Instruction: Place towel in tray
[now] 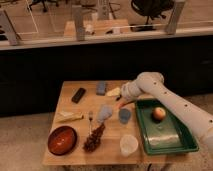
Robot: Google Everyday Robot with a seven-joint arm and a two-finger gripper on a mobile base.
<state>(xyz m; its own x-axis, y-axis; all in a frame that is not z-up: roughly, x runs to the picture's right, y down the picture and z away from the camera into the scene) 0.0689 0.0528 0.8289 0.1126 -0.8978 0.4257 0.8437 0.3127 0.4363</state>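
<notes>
1. Wooden table [75, 107] is carrying everything, with a green tray [186, 142] sitting at its right end.
2. Pale blue towel [104, 113] is lying bunched on the tabletop near the middle, outside the tray. A blue cup [124, 116] is standing just beside it on the right, and a fork [90, 118] is lying just beside it on the left.
3. White arm [175, 102] is reaching in from the right, passing above the tray's far edge and ending in the gripper [120, 102].
4. Gripper is hanging low over the table just behind the blue cup, near the tray's far-left corner. Whether it is apart or together cannot be told.
5. Towel is lying to the left of the gripper and nearer the camera. It is near the gripper but looks apart from it.
6. Tray is holding a round reddish fruit [159, 113] in its far half.
7. Along the table's far side, a black slab [78, 95] and a grey-blue block [101, 88] are lying.
8. Toward the near edge, a red bowl [62, 140], a dark cluster [94, 138] and a white cup [129, 145] are sitting, with the white cup just beside the tray.
</notes>
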